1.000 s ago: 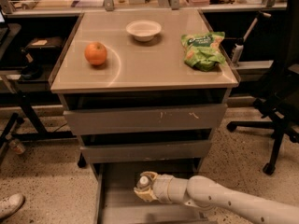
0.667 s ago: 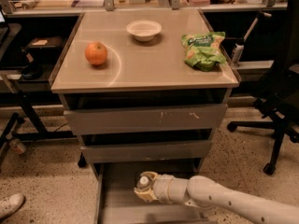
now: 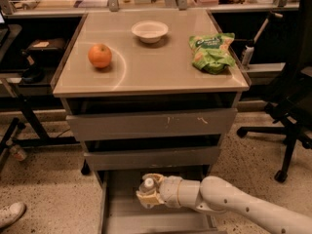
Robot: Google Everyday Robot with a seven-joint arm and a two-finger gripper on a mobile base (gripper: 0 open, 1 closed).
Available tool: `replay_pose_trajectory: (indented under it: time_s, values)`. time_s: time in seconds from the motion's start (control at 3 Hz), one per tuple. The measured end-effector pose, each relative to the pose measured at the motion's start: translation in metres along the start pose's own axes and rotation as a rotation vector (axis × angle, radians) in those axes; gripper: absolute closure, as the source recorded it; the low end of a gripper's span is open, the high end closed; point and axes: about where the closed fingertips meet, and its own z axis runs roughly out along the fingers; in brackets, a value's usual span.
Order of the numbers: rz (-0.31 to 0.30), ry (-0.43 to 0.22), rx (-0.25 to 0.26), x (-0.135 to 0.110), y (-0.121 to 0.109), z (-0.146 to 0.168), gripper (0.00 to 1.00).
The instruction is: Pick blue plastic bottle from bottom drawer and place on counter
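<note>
1. Currently the pick-up step is in hand: at 6 o'clock in the camera view, the gripper [image 3: 150, 194] sits low inside the pulled-out bottom drawer [image 3: 117, 213], at the end of a pale arm [image 3: 234, 206] that enters from 4 o'clock.
2. Its two yellowish fingers [image 3: 144, 198] are pressed against the sides of the blue plastic bottle [image 3: 148, 184], pinching it. The bottle's white cap shows between them, facing up.
3. The bottle is in the drawer, near the drawer's middle and just in front of the cabinet face. It has not yet reached the counter [image 3: 156, 72].
4. Judging from this, the next move calls for a straight lift out of the tray, then a pull back toward 6 o'clock to clear the two shut drawers above, then a rise to the beige top.
5. The bottom drawer holds the bottle and the gripper; nothing else shows on its grey floor.
6. On the counter, a small white bowl [image 3: 149, 31] stands at 12 o'clock, with nothing showing inside it.
7. An apple [image 3: 100, 55] rests at 9 o'clock and a green snack bag [image 3: 212, 51] at 3 o'clock, leaving bare space toward the counter's 6 o'clock edge as a likely landing spot.
</note>
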Motion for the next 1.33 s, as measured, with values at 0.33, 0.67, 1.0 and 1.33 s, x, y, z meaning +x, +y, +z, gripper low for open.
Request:
replay_pose_trajectory:
  time_s: [0.33,0.67,1.0,1.33]
  values:
    - [0.007,-0.001,0.006,-0.041,0.0,-0.015,1.0]
    - [0.007,-0.001,0.006,-0.041,0.0,-0.015,1.0]
    - [0.002,-0.025,-0.006,-0.057,0.0,-0.021,1.0]
    - [-0.009,-0.048,-0.002,-0.089,-0.005,-0.034,1.0]
